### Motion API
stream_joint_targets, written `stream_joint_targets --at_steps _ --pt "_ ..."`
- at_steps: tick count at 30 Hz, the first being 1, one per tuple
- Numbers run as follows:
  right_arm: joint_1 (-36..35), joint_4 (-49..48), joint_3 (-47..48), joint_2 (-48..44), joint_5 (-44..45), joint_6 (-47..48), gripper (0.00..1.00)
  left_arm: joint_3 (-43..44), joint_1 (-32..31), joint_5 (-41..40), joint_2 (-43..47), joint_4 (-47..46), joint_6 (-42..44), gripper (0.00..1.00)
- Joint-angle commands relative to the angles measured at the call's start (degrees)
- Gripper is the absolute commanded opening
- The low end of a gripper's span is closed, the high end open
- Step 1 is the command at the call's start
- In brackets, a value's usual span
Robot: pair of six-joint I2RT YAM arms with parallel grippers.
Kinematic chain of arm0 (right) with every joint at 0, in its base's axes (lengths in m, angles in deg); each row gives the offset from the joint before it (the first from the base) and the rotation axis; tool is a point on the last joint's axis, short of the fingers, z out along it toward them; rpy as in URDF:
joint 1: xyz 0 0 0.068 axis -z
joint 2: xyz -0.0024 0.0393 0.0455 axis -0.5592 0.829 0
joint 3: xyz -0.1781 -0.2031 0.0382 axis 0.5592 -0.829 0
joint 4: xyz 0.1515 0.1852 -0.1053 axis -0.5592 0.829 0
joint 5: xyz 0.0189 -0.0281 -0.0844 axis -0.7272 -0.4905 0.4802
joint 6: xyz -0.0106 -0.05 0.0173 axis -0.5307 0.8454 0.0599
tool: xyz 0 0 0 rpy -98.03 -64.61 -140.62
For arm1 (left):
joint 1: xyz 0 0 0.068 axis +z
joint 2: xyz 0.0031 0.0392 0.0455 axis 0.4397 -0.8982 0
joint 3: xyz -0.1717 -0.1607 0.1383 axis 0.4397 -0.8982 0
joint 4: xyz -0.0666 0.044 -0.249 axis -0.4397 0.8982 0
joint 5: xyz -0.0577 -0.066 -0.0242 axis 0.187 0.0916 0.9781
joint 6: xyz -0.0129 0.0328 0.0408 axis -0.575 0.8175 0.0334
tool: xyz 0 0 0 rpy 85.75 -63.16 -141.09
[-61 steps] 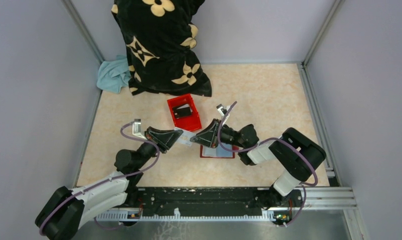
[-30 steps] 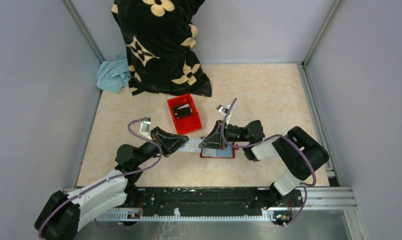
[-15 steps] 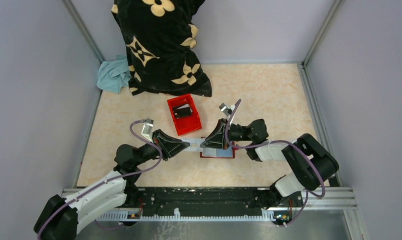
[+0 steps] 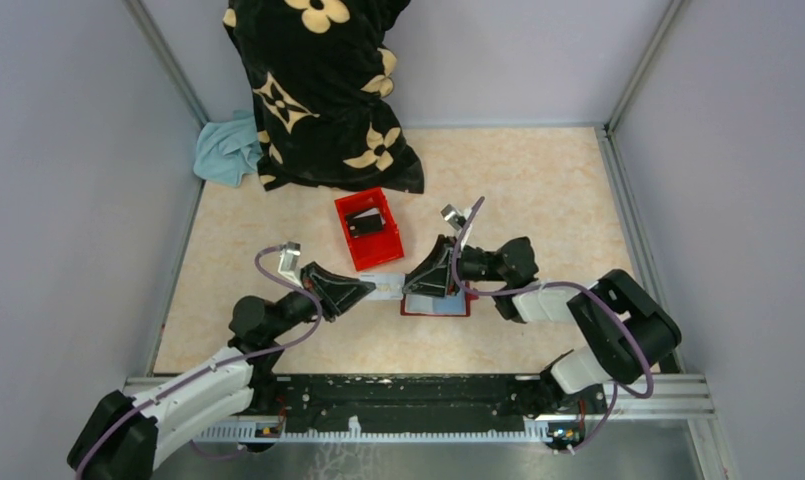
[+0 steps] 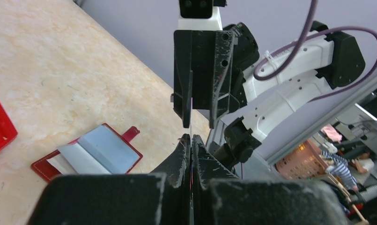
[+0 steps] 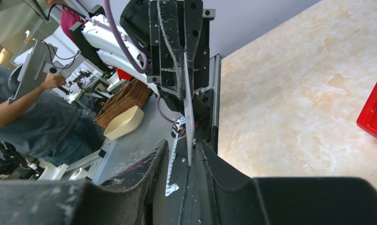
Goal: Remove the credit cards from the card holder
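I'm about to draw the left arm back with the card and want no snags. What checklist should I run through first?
1. Is the left gripper shut on the credit card: ok.
2. Is the right gripper open, with a gap on either side of that card: ok.
3. Is the left gripper's bite on the card deep enough: cannot tell, the card shows edge-on.
4. Is the card holder lying open and flat, with no card to be seen in it: ok.
5. Is the red box off the left arm's likely way back: ok, it lies beyond both grippers.
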Motion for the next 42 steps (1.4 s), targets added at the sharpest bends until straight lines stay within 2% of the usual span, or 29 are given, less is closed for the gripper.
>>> stream_joint_targets --at_steps 1,8,12,17,27,34,40,42 --pt "0.4 -10.64 1.19 1.55 1.01 -3.56 0.3 -3.23 0.18 -6.55 -0.14 -9.79 -2.5 0.0" --pt "0.43 -21.39 0.93 6.28 1.73 -9.38 0.34 -5.1 0.16 -7.99 -6.04 -21.4 -6.69 0.0" --pt "0.34 -21.58 1.06 7.04 3.82 -8.34 0.36 -6.45 0.1 -8.51 -10.67 -29.46 -8.89 0.0" --pt "0.39 -21.38 2.7 6.74 5.1 -8.34 0.37 -6.93 0.1 -8.49 -15.7 -34.59 -10.05 0.0" --pt "0.33 -17.87 5.14 6.76 6.85 -7.08 0.37 -6.04 0.01 -7.81 -19.73 -37.05 -9.9 0.0" --pt "0.18 -16.53 5.44 7.77 7.61 -6.97 0.21 -5.66 -0.07 -8.1 -21.21 -38.25 -9.89 0.0" --pt "0.16 -14.41 5.26 8.03 7.92 -5.66 0.21 -5.61 -0.07 -9.47 -23.49 -41.89 -10.21 0.0" --pt "0.12 -14.19 5.16 8.2 7.92 -5.49 0.24 -5.29 -0.03 -9.69 -24.35 -42.96 -10.1 0.0"
